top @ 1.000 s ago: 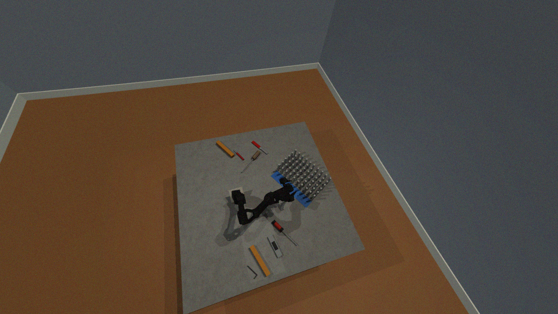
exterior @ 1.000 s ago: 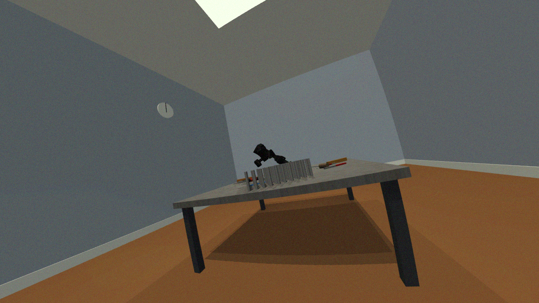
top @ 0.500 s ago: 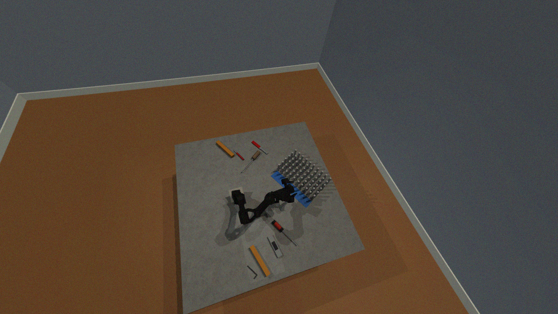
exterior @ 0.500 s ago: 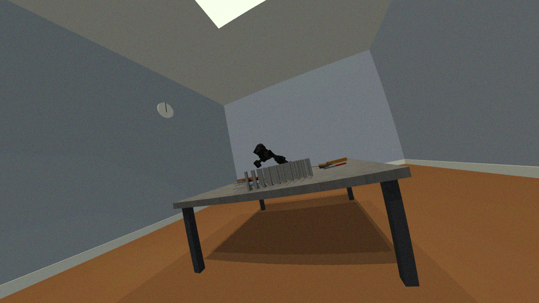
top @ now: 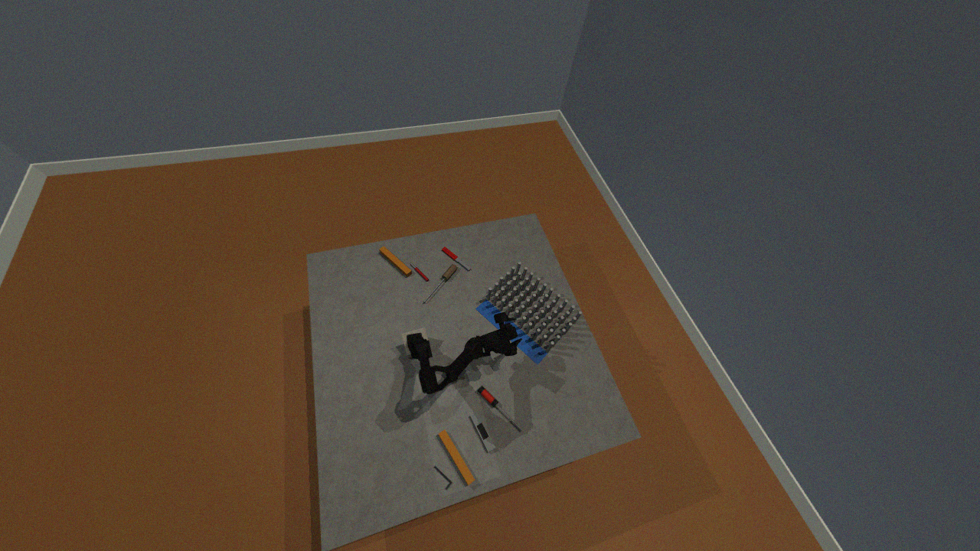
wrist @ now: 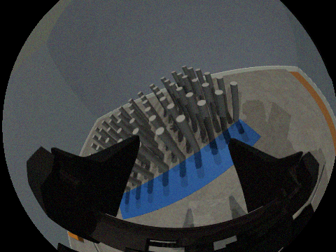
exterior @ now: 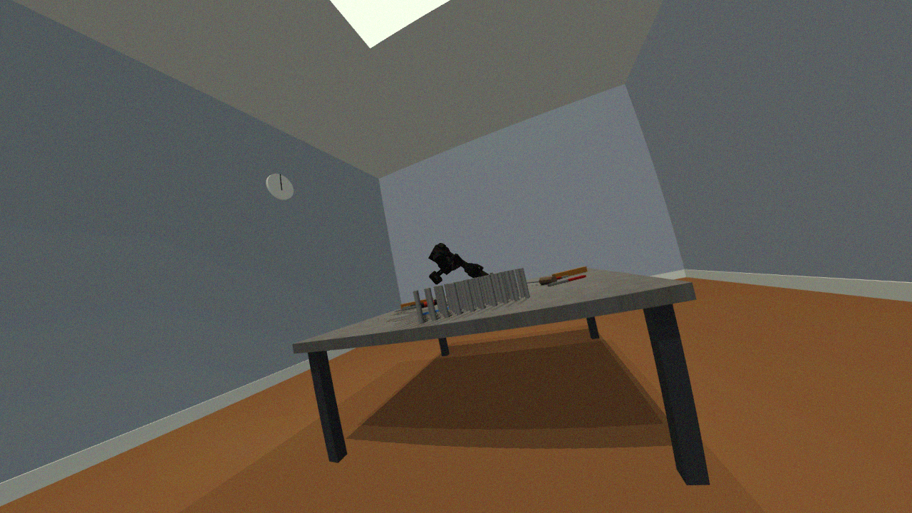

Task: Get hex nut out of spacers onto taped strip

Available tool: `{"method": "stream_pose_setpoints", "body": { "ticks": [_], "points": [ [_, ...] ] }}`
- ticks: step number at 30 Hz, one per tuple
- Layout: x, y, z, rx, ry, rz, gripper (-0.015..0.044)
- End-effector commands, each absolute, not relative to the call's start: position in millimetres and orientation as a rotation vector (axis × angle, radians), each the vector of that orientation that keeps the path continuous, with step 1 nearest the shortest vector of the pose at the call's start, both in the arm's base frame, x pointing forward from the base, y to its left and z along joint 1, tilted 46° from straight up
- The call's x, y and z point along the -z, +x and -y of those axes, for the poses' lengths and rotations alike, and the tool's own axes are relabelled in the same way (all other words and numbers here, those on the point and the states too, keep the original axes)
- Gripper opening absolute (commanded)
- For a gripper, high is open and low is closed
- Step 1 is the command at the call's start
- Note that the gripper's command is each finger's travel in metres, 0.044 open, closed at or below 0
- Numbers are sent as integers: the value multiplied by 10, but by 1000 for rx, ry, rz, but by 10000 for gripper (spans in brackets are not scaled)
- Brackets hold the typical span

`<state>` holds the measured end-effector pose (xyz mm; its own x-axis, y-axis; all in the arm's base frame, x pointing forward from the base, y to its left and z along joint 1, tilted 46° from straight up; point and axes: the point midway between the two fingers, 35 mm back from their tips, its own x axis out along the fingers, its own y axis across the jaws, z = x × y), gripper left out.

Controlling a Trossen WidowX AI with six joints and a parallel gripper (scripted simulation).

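The metal spacers [top: 541, 308] [exterior: 474, 294] [wrist: 220, 105] stand upright in a dense field. The blue taped strip [top: 538, 356] [wrist: 175, 190] runs along their front. I cannot make out the hex nut in any view. My gripper [top: 517, 331] [wrist: 187, 142] is open and empty, its fingers wide apart above the strip and the front of the field. In the wrist view the left finger hides part of the spacers and the right one covers an edge of the strip. A red-and-black screwdriver [top: 487, 395], a hex key [top: 444, 475] and a brown-handled tool [top: 449, 272] lie outside the field.
A red-handled tool [top: 449, 252], a small red tool [top: 421, 274] and an orange bar [top: 396, 261] lie on the far side of the table [top: 356, 308]. A grey tool with a black patch [top: 482, 431] and a second orange bar [top: 455, 458] lie on the near side.
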<state>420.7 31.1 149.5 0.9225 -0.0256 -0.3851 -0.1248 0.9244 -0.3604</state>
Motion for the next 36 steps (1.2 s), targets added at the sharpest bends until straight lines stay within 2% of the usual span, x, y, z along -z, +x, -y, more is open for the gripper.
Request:
{"method": "stream_pose_setpoints", "body": {
  "ticks": [1, 8, 13, 20, 27, 36],
  "points": [
    [-1500, 4212, -305, -46, -384, -394, 440],
    [-1443, 4252, -397, -81, -438, -418, 440],
    [-976, 4435, -1095, -372, -847, -554, 440],
    [-273, 4432, -1956, -799, -1297, -617, 440],
    [363, 4171, -2438, -1220, -1705, -608, 440],
    [1332, 3383, -2923, -2118, -2240, -317, 440]
  ]
}}
